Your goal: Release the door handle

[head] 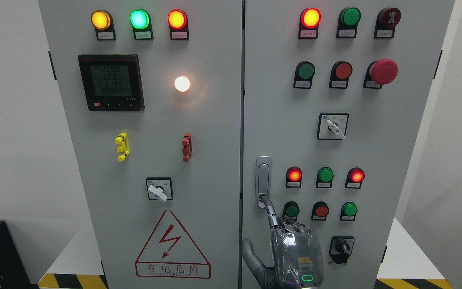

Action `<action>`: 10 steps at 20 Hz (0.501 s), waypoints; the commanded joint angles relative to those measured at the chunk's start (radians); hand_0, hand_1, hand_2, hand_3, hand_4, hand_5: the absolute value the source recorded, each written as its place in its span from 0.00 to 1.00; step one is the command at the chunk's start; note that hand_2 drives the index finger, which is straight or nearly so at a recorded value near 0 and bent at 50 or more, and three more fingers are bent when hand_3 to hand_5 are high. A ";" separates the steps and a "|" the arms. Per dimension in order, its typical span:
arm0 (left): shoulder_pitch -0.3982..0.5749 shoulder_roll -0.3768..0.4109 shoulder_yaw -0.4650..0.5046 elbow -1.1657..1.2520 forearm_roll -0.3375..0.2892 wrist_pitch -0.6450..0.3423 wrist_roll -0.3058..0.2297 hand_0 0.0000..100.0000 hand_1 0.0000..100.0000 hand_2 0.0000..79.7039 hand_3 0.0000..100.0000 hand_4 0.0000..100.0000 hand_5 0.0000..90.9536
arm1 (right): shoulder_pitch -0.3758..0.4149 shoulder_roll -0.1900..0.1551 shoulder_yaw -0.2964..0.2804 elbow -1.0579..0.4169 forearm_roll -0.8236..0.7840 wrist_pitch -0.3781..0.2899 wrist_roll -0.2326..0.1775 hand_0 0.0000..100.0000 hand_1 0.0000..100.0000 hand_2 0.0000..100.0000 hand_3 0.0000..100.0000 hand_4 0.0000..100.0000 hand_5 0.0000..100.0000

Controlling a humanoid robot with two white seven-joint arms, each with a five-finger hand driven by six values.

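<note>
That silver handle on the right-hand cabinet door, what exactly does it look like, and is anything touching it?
The door handle is a slim, upright, metallic-looking lever set in a grey recessed plate with rounded ends, near the right door's left edge, left of the lit red lamps. It lies flush, apparently closed. One extended finger of the robot's hand reaches its lower end, seemingly touching; the other fingers are curled.

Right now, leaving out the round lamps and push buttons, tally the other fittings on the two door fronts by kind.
Rotary switches: 3
Coloured clips: 2
Digital meter: 1
Warning triangle: 1
Door handle: 1
Total: 8
</note>
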 commanded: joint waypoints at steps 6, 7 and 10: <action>0.000 0.001 0.000 0.000 0.000 -0.004 -0.001 0.00 0.00 0.05 0.11 0.00 0.00 | -0.019 0.000 0.004 0.029 -0.001 0.000 0.004 0.39 0.26 0.00 0.73 0.72 0.74; 0.000 0.001 0.000 0.000 0.000 -0.002 -0.001 0.00 0.00 0.05 0.11 0.00 0.00 | -0.019 0.000 0.002 0.029 -0.001 0.000 0.004 0.39 0.26 0.00 0.73 0.72 0.74; 0.000 0.001 0.000 0.000 0.000 -0.004 -0.001 0.00 0.00 0.05 0.11 0.00 0.00 | -0.019 0.000 -0.001 0.031 -0.001 0.000 0.004 0.38 0.26 0.00 0.73 0.72 0.74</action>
